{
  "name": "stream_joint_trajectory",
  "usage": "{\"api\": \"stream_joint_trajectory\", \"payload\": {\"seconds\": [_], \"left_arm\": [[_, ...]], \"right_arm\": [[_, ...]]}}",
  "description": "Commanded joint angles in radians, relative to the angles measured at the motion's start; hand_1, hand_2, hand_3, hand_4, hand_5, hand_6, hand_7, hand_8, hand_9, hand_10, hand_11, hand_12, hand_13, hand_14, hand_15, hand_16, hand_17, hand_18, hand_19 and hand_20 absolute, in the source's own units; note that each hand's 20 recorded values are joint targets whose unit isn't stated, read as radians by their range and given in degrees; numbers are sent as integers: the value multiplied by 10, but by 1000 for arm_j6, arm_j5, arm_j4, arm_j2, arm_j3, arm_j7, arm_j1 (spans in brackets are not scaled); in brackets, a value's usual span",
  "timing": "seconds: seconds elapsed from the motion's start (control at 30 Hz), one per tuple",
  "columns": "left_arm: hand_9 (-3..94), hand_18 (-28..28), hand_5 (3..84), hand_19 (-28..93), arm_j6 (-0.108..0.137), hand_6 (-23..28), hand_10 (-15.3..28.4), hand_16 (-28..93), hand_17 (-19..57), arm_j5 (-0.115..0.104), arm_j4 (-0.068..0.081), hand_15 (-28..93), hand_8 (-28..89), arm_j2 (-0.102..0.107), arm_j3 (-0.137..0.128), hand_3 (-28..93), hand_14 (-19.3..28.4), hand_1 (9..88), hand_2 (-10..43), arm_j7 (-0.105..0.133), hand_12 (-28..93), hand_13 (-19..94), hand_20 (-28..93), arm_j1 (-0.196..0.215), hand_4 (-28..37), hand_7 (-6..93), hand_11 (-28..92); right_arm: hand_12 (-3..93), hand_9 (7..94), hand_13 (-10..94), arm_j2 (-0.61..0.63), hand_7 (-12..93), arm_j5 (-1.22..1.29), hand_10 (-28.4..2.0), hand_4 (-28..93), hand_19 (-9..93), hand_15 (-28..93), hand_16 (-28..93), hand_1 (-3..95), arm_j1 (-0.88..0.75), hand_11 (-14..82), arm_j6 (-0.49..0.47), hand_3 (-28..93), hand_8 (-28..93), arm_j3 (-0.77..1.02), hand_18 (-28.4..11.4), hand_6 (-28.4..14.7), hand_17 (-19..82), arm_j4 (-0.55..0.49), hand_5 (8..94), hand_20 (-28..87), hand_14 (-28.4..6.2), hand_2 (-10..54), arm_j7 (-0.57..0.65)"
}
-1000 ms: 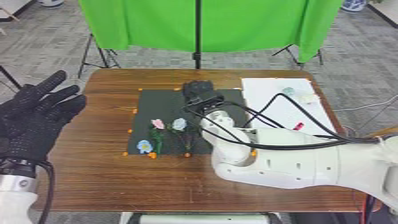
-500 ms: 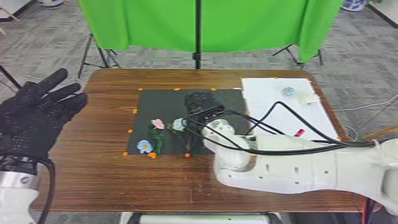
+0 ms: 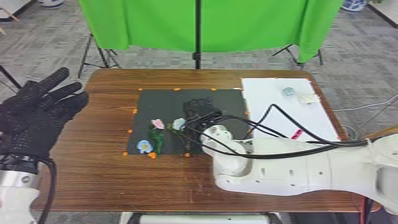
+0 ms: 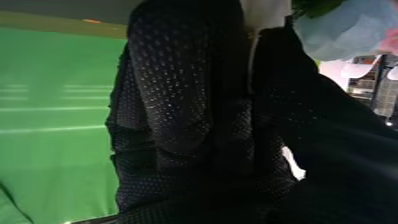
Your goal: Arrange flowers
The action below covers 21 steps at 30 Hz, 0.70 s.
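In the head view, we see our left hand off the table, beside its left edge, with its fingers straight and spread apart. Our right hand is over the black mat, right next to the pale blue flower. That flower lies on the mat, and just to its left we have the pink flower, its green stem pointing toward us. The light blue flower lies nearer to us, at the mat's near left corner. Orange markers stand out along the mat's edges. To the right of the mat, on the brown table, is the white sheet, with a small pale blue bloom and a whitish bloom side by side on its far part. A narrow red item is on the sheet's near part.

In the right wrist view, the right hand holds its fingers curled and close together, with the thumb near them. Something pale shows between fingers and thumb, but we cannot tell whether it is held. Beyond the thumb we see pale blue petals, pink petals and green leaves. The green curtain hangs behind.
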Motion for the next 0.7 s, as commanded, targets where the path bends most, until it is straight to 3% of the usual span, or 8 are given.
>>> {"api": "stream_joint_trajectory", "payload": {"seconds": [0.03,0.27,0.4,0.7], "left_arm": [[345,267,373,654,6,107,222,-127,-59,-5,12,604,-97,2,33,773,284,221,83,1,116,263,157,-6,-262,152,306],[345,267,372,655,-2,107,222,-127,-59,1,12,604,-97,5,39,772,284,221,84,3,116,263,156,-14,-263,153,306],[345,267,373,656,5,107,222,-127,-59,-2,9,605,-98,3,36,773,284,221,84,12,116,263,156,-1,-262,153,306],[345,268,373,656,3,107,221,-128,-59,1,12,605,-97,4,42,773,284,221,85,1,115,264,155,-12,-262,153,306]], "right_arm": [[236,900,877,-14,201,-4,-78,-283,812,509,210,450,26,190,12,716,-13,2,-180,4,335,7,734,140,-31,-95,18],[170,887,877,-20,176,7,-94,-283,815,513,206,399,27,244,7,761,-111,4,-188,4,338,7,718,134,-36,-95,16],[168,886,876,-24,174,4,-96,-283,816,515,207,391,35,244,20,757,-121,-4,-191,2,337,7,711,133,-40,-95,20],[167,886,876,-32,171,-4,-99,-283,817,519,204,371,39,242,30,752,-123,0,-193,0,336,8,705,131,-45,-95,19]]}}
